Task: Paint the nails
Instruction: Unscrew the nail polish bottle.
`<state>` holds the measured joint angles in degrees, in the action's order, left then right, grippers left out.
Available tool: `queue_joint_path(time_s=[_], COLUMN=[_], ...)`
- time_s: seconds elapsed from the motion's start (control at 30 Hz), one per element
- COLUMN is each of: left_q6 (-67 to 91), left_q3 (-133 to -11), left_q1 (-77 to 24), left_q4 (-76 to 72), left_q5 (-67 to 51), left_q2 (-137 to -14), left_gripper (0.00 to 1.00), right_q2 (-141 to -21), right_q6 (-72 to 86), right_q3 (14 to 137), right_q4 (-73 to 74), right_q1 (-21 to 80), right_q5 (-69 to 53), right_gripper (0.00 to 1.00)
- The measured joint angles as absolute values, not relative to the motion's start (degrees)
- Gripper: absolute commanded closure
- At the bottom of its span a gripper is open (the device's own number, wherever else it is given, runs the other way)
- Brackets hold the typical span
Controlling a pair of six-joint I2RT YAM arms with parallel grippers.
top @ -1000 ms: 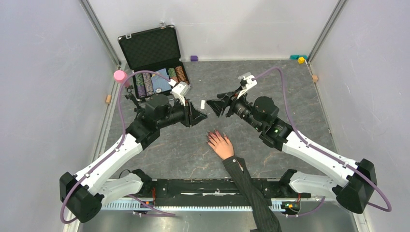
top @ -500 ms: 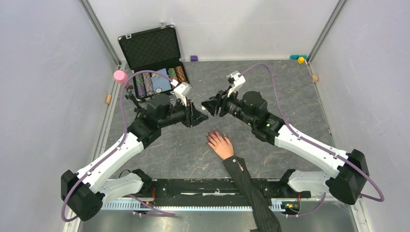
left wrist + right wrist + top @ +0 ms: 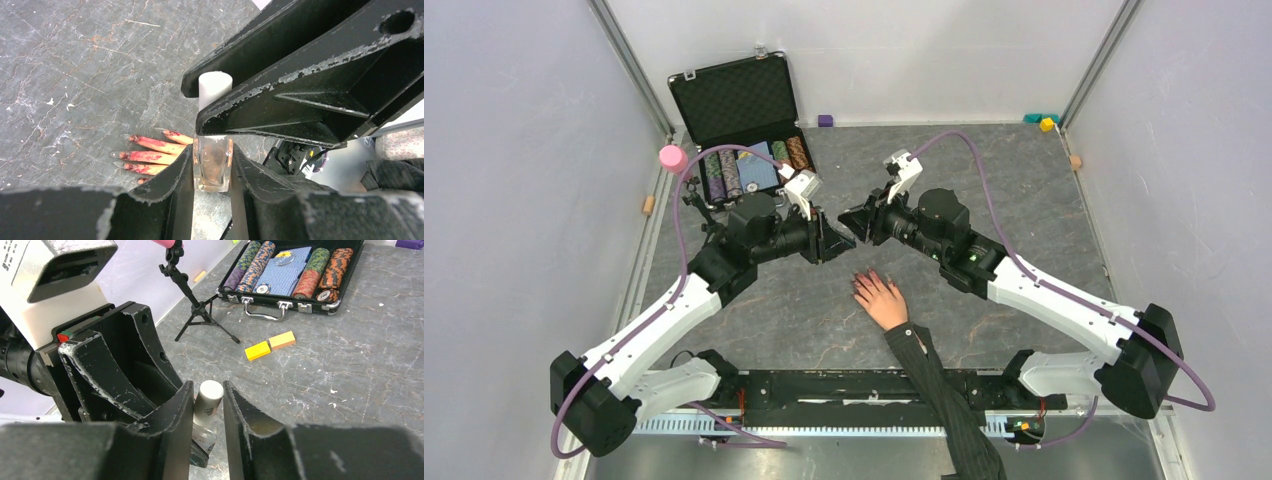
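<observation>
A pale hand (image 3: 882, 298) in a dark pinstriped sleeve (image 3: 944, 390) lies flat on the grey table. Its nails (image 3: 860, 285) point toward the grippers. In the left wrist view the fingers (image 3: 150, 152) are smeared red, with long pale nails (image 3: 117, 155). My left gripper (image 3: 212, 170) is shut on a small clear bottle (image 3: 212, 162) with a white cap (image 3: 215, 89), held above the fingertips. My right gripper (image 3: 208, 395) is open, one jaw on either side of the white cap (image 3: 208, 399). The two grippers meet in the top view, left (image 3: 839, 240) and right (image 3: 852, 222).
An open black case (image 3: 736, 100) of poker chips stands at the back left. A pink ball (image 3: 670, 157) sits on a small black tripod (image 3: 197, 310) beside it. Yellow (image 3: 257, 350) and orange (image 3: 282, 340) blocks lie near the case. Small blocks (image 3: 1046, 124) lie in the far right corner.
My right arm has swung left toward the left gripper and brought its jaws around the bottle's cap. The left arm and the hand have stayed put.
</observation>
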<state>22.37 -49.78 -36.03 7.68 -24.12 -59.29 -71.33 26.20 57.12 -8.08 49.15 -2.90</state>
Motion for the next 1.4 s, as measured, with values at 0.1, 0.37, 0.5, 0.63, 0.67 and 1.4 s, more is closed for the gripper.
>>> queue_joint_path(time_s=[0.1,0.37,0.5,0.63,0.67,1.4], left_q6=[21.65,19.57,18.98,19.11,19.33,24.77], left_q3=[-49.91,-50.70,-50.72,-50.70,-50.54,-47.27], left_q1=[-36.03,-35.70,-35.62,-34.89,-34.65,-33.67], left_q4=[7.68,8.95,8.86,6.37,4.95,-15.40], left_q5=[-24.62,-27.31,-29.26,-35.20,-37.17,-59.09], left_q2=[-59.44,-59.59,-58.83,-56.99,-56.58,-53.93], left_gripper=[0.98,0.98,0.98,0.98,0.98,0.79], right_q2=[-71.33,-71.29,-70.48,-67.88,-66.83,-62.61], right_q6=[26.68,25.10,22.68,20.84,20.56,23.53], right_q3=[57.28,57.34,57.32,56.14,55.27,48.95], right_q4=[-8.49,-8.99,-9.34,-12.40,-14.24,-35.79], right_q1=[49.15,49.25,49.25,49.25,49.23,48.93], right_q5=[-3.11,-5.61,-8.40,-12.91,-14.46,-33.43], right_gripper=[1.00,1.00,1.00,1.00,1.00,1.00])
